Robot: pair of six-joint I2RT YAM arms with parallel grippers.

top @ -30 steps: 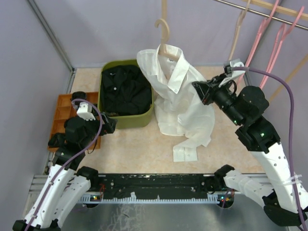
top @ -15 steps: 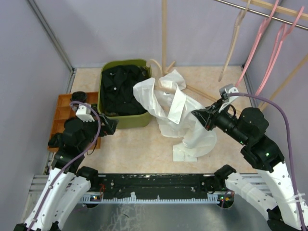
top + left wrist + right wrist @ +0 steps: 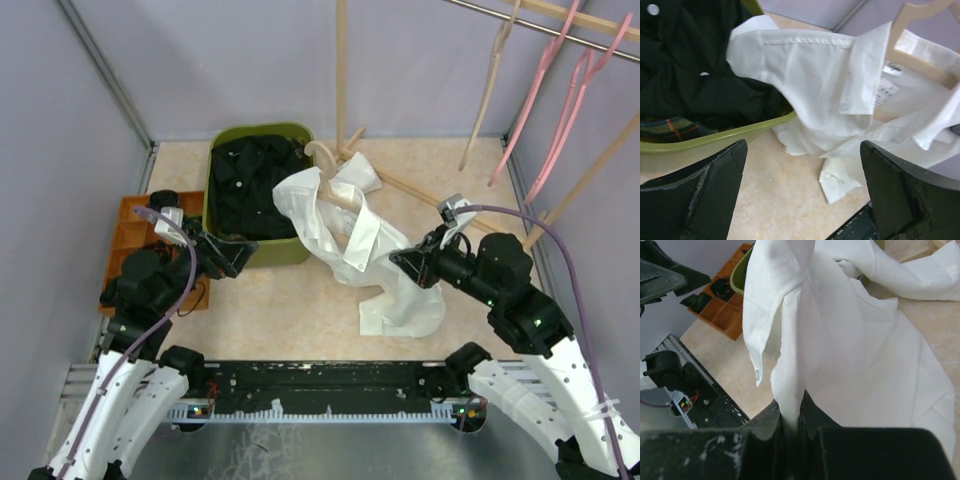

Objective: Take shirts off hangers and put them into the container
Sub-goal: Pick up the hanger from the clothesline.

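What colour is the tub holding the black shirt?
The tub is olive green; the top view shows it best.

The white shirt (image 3: 350, 240) hangs from my right gripper over mid-table with its beige hanger (image 3: 322, 160) in the collar, hook poking toward 11 o'clock, one shoulder against the olive tub (image 3: 270, 250). That tub sits at 10 o'clock, black shirt (image 3: 250, 190) bundled inside over a bit of plaid shirt (image 3: 665, 127). Spare pink hangers (image 3: 542, 80) dangle at 2 o'clock.
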